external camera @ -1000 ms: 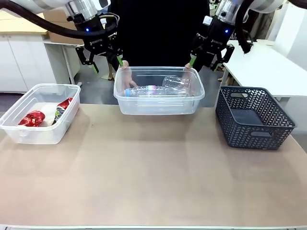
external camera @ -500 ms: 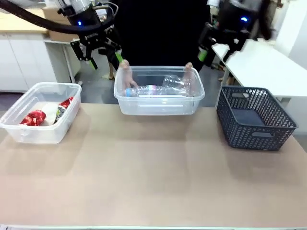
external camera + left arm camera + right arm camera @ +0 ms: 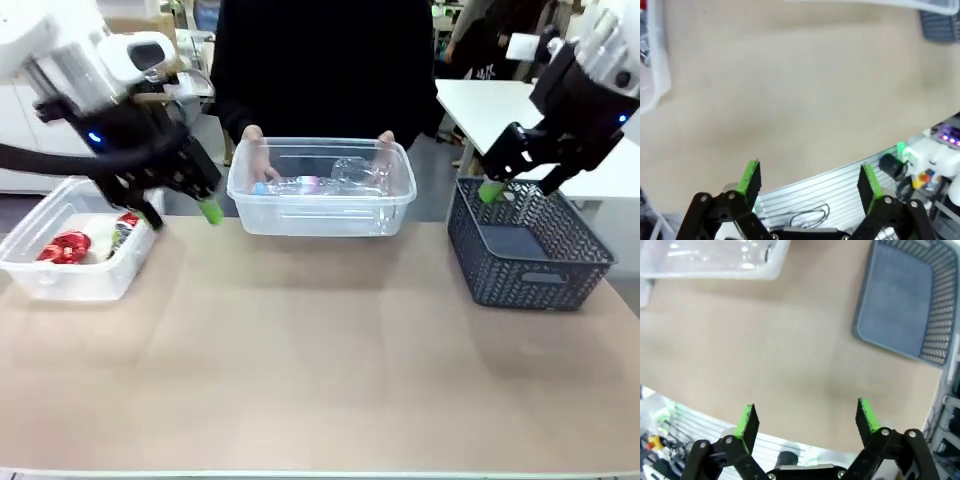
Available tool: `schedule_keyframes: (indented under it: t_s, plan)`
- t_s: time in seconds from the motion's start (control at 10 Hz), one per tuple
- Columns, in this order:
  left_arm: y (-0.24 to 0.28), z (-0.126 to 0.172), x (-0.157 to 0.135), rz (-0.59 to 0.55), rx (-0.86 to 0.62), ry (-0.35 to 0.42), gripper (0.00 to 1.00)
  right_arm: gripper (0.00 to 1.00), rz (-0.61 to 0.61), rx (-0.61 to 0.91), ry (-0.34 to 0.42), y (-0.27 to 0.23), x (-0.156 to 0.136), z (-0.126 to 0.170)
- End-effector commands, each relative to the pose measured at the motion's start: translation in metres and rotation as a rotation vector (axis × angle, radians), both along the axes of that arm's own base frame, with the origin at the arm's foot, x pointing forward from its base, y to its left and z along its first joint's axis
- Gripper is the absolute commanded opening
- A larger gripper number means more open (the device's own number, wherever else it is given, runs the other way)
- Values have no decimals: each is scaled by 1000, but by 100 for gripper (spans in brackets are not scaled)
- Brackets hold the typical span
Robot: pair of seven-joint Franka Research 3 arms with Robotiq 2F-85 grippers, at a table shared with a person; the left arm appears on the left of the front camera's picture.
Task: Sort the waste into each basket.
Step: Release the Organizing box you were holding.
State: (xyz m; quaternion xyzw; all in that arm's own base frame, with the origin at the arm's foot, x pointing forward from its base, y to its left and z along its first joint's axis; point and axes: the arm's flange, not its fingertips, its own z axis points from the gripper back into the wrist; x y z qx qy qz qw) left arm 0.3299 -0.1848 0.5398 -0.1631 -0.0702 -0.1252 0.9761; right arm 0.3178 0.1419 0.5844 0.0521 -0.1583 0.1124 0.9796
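Observation:
A person's hands (image 3: 252,140) hold a clear tub (image 3: 322,216) at the table's far middle; clear bottles (image 3: 345,178) lie in it, one with a blue cap (image 3: 259,188). A second clear tub (image 3: 72,277) at the left holds a crushed red can (image 3: 62,247) and a dark can (image 3: 122,232). My left gripper (image 3: 178,207) hangs open between the two tubs, holding nothing. My right gripper (image 3: 520,182) is open and empty high over the table, short of the dark basket. In the wrist views both the left gripper (image 3: 810,180) and the right gripper (image 3: 807,420) show wide-open green pads over bare table.
A dark slate-blue lattice basket (image 3: 525,245) stands empty at the right, also in the right wrist view as the lattice basket (image 3: 900,305). The tan tabletop (image 3: 320,360) stretches toward the near edge. A white table stands behind at the right.
Both arms swung outward from beside the middle tub: the left toward the left tub, the right toward the dark basket. The held tub shifted slightly left.

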Motion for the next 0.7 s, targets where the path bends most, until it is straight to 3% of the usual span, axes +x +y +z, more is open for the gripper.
schedule_keyframes:
  t_s: [0.0,0.1,0.2,0.3,0.4,0.5,0.6]
  plan:
    - [8,24,15,18,-20,-28,99,100,24,4,8,12,32,16]
    - [0,0,0,0,0,0,99,100,0,0,0,0,0,0]
    - [24,-2,-14,-86,-106,58,99,100,10,133,61,-26,-15,-3]
    - [65,2,-33,-110,-310,136,99,100,-58,389,175,-64,-31,0]
    - [109,4,-52,-129,-580,147,99,100,-197,662,317,-106,-43,4]
    - [143,0,-65,-104,-798,130,99,100,-371,828,381,-141,-50,1]
    - [180,-15,-70,-36,-1027,142,99,100,-424,1037,385,-179,-61,-10]
